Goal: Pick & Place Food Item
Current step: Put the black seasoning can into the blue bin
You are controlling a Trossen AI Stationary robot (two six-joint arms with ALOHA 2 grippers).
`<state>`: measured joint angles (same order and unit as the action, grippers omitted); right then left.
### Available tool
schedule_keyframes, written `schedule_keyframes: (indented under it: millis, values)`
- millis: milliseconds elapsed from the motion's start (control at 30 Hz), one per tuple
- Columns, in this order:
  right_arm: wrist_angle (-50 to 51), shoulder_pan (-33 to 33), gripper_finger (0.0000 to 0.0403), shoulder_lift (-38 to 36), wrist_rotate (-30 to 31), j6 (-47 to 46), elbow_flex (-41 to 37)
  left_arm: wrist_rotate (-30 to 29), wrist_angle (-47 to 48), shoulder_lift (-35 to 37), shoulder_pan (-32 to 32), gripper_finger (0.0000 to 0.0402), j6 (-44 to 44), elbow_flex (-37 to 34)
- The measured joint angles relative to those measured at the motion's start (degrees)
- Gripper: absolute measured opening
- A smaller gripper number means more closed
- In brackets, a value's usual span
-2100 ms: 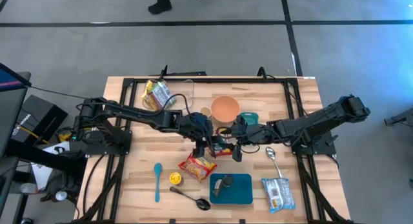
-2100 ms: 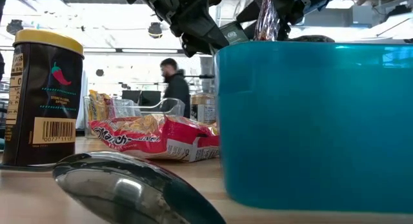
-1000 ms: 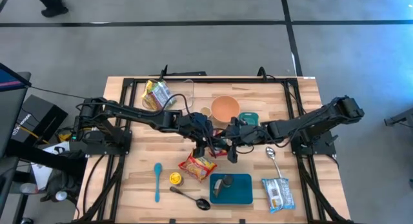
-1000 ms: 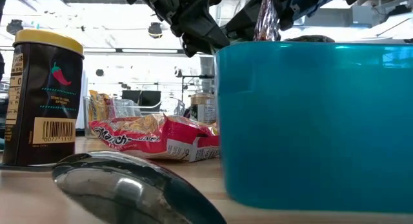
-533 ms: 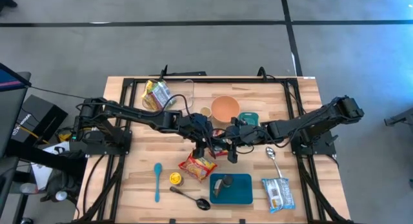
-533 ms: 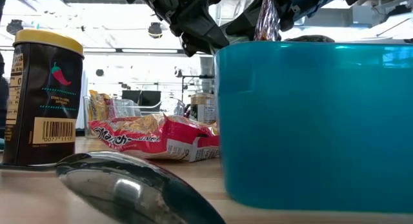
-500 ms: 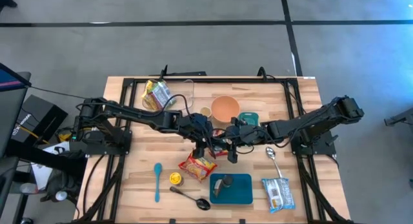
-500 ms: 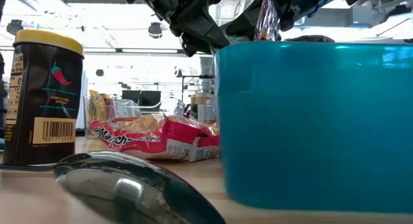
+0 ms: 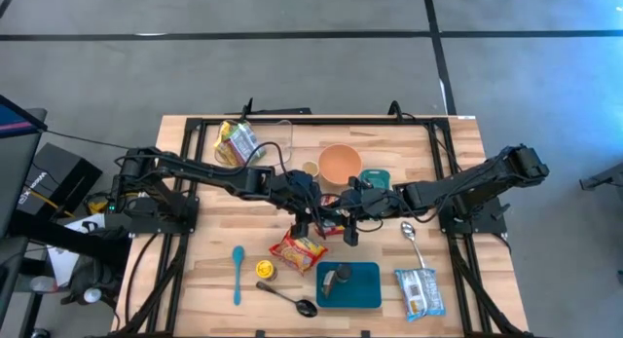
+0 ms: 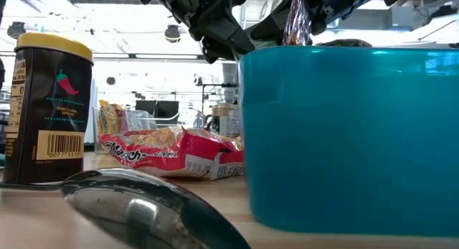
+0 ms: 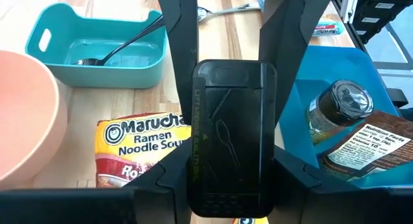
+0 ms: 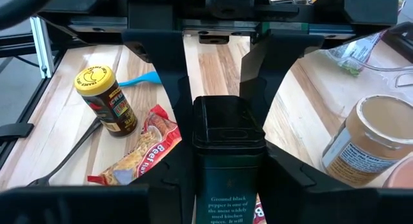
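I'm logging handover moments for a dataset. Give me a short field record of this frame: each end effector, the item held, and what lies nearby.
left end effector: over the table centre, closed on the pepper tin
right end effector: facing the left one, closed on the same tin
pepper tin: black, held above the table between both
nearest item: ramen packet, lying flat
also nearby: teal tray holding a jar; orange bowl

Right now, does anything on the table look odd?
Yes. The left gripper and right gripper both clamp one black pepper tin near the ramen packet, jaws shut on it from opposite sides.
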<state>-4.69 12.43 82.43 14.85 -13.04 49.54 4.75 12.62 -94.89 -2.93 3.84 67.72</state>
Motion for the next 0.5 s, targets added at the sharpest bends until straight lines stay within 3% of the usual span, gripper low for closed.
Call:
schedule_keyframes:
  millis: [500]
  values:
    - [0.13, 0.02, 0.0118, 0.00, -0.02, 0.09, 0.00, 0.02, 0.09, 0.00, 0.01, 0.0215, -0.09, 0.00]
